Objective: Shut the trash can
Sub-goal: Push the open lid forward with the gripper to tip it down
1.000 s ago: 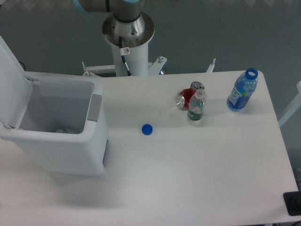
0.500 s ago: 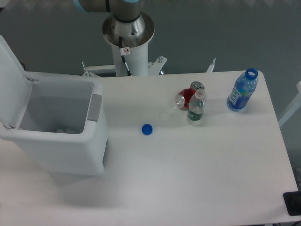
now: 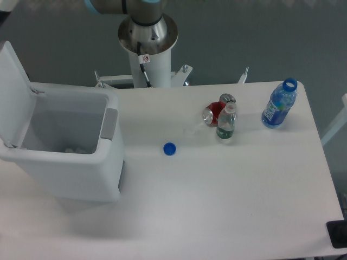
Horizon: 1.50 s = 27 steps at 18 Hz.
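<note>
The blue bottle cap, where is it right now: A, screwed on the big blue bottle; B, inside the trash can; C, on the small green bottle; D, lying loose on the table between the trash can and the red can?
D: the blue bottle cap lies alone on the table, right of the trash can and left of the red can.

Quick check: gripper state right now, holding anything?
Gripper: not in view; only the arm's base column and an upper link show. Nothing can be said of its fingers. The trash can lid stands open.
</note>
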Each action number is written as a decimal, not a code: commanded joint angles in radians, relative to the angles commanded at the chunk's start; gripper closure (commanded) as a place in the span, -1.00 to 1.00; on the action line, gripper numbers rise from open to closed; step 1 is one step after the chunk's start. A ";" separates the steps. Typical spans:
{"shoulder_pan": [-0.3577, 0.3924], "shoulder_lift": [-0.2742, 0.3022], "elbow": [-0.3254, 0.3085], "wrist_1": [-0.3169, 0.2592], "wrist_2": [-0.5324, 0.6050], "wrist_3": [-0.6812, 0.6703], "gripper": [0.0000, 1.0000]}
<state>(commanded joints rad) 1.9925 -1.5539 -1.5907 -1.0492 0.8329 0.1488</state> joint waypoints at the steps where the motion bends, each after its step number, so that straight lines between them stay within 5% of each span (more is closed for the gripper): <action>1: 0.008 0.000 0.000 0.002 0.009 0.000 0.44; 12: 0.109 0.040 -0.038 -0.003 0.055 0.078 0.44; 27: 0.149 0.043 -0.064 -0.005 0.183 0.089 0.44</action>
<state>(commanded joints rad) 2.1413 -1.5110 -1.6552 -1.0538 1.0155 0.2378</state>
